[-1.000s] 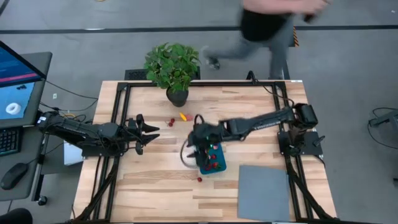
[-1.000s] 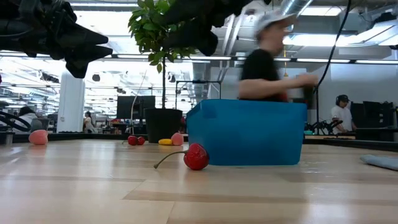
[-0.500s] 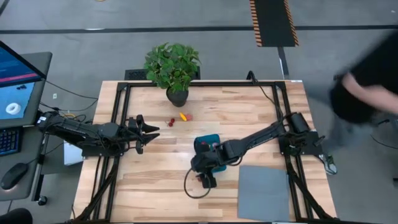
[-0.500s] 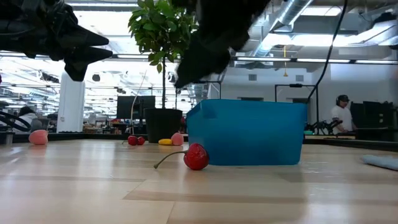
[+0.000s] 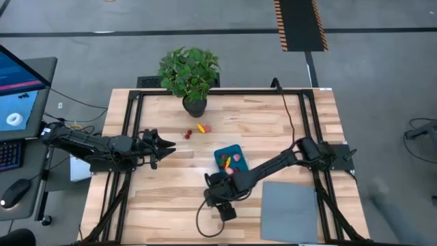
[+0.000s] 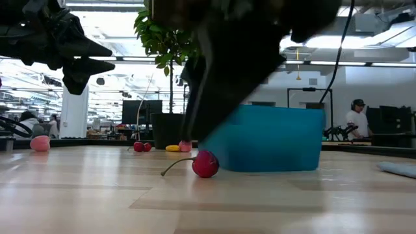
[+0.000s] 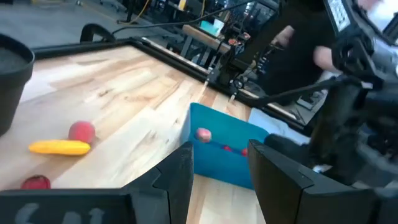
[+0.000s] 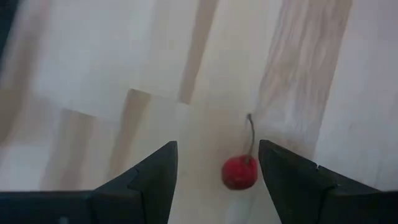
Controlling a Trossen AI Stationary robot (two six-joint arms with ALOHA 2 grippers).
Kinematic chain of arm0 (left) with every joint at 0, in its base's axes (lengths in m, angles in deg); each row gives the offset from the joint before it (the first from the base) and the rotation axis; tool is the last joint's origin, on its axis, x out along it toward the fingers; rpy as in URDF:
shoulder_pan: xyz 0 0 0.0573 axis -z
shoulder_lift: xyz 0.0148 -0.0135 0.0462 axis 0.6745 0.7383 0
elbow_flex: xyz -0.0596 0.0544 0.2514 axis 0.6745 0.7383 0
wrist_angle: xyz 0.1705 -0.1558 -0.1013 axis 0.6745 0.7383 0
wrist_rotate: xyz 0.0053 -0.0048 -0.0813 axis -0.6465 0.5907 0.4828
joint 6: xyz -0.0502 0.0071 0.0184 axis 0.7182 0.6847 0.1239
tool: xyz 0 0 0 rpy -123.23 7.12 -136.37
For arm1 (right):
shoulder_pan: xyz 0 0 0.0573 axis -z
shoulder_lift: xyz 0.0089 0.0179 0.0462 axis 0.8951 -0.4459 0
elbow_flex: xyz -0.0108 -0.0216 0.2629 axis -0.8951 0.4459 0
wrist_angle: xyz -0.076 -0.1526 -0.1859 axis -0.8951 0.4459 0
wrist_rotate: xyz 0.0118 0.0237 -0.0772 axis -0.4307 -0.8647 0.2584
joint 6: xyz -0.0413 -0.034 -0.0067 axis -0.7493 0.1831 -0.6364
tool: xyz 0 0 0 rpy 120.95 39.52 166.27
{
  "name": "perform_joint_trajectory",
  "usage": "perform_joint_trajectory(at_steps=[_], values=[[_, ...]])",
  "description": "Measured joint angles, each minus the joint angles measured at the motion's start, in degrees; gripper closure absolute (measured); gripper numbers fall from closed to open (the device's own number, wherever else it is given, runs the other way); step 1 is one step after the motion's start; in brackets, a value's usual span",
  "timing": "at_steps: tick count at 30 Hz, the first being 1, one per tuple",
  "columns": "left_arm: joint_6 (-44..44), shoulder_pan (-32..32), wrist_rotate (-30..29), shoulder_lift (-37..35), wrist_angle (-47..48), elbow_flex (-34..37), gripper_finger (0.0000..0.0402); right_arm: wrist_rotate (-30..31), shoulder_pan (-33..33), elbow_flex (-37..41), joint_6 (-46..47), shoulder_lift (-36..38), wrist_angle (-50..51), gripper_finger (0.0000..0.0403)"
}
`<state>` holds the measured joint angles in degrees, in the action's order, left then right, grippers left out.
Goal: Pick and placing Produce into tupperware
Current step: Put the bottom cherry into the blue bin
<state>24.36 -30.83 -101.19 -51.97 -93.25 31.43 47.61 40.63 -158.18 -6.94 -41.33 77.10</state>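
**2 arms over a pale wood table, 1 cherry between open fingers**

2 dark arms work above a light plank table framed by black rails, standing on grey floor beside a monitor. A flat grey mat lies at the table's near right corner; a potted plant stands at the far edge. Centre table sits the teal tupperware, holding several small produce pieces. The right gripper hangs low just in front of the tub, fingers spread apart, a red cherry on the wood between them, untouched. The left gripper hovers over the table's left side, fingers parted, empty. More produce lies near the plant.
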Motion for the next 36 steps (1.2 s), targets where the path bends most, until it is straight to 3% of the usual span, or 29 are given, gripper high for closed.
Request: perform_joint_trajectory(at_steps=[9,25,36], values=[[1.76,1.53,-0.03,0.0,0.95,0.0,0.0261,-0.2,1.75,-4.57,-0.09,-2.63,2.2,0.0159],[1.08,2.08,0.26,0.0,0.9,0.0,0.0261,-2.77,2.9,-4.54,1.61,-2.65,3.12,0.0254],[1.12,2.08,1.01,0.0,0.85,0.0,0.0261,-4.13,3.45,-4.54,3.29,-2.65,3.18,0.0244]])
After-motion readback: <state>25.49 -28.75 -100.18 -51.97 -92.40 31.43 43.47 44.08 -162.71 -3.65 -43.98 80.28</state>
